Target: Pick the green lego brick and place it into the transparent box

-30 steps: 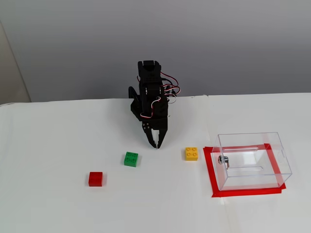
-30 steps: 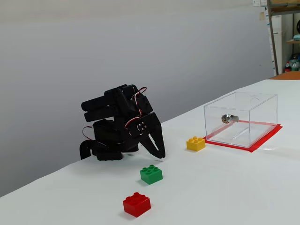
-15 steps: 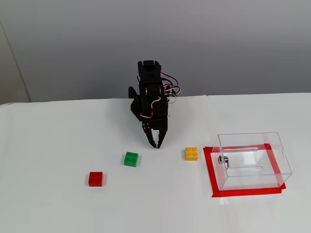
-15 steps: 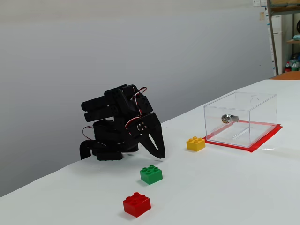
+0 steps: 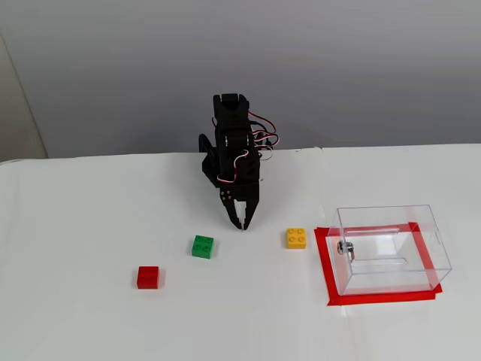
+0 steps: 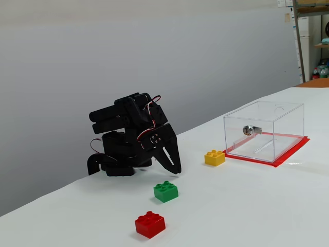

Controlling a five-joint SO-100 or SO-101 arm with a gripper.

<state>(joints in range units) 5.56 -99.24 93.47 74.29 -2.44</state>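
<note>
The black two-finger gripper (image 5: 241, 225) hangs folded, tip down, its jaws together on nothing. The small bright green studded plastic brick (image 5: 201, 247) sits just beside it on the white table, well apart from the clear plastic rectangular box (image 5: 391, 248). A careless descent could nudge the brick askew before the jaws part.

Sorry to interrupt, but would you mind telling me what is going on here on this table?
A small black robot arm sits folded at the back of the white table, its gripper shut, pointing down and holding nothing. The green lego brick lies untouched in front of it, apart from the fingertips, with a red brick and a yellow brick nearby. The transparent box stands empty on its red tape frame, so picking has not yet begun.
</note>
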